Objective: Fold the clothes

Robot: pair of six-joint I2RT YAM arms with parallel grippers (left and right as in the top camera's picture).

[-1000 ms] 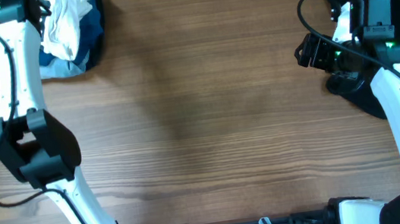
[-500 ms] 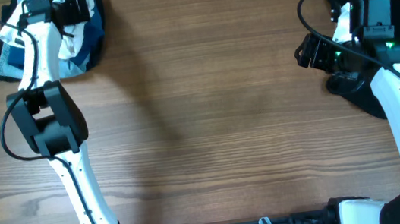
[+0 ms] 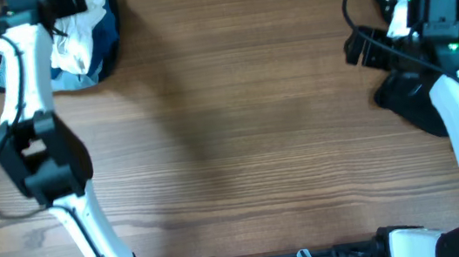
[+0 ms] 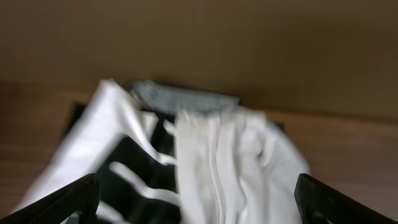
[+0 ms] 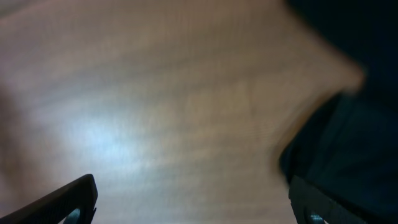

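The clothes (image 3: 77, 29), a crumpled white T-shirt, lie in a heap at the table's far left corner. In the left wrist view the T-shirt (image 4: 230, 155) fills the lower frame, its black striped print (image 4: 134, 168) at the left. My left gripper (image 3: 65, 3) hangs over the heap. It (image 4: 199, 208) is open, the cloth showing between the wide-apart fingertips; whether they touch it is unclear. My right gripper (image 3: 362, 46) is at the far right, away from the shirt. It (image 5: 196, 208) is open over bare wood.
A blue garment (image 3: 105, 54) lies under and beside the white heap, its greyish edge (image 4: 180, 96) showing behind the T-shirt. A dark cloth (image 3: 405, 94) lies under the right arm, seen blurred at the right (image 5: 348, 124) of the right wrist view. Wooden tabletop (image 3: 238, 127) spans the middle.
The left arm has swung about over the heap and its gripper now sits at the heap's top left. The right gripper has shifted slightly toward the table's far edge.
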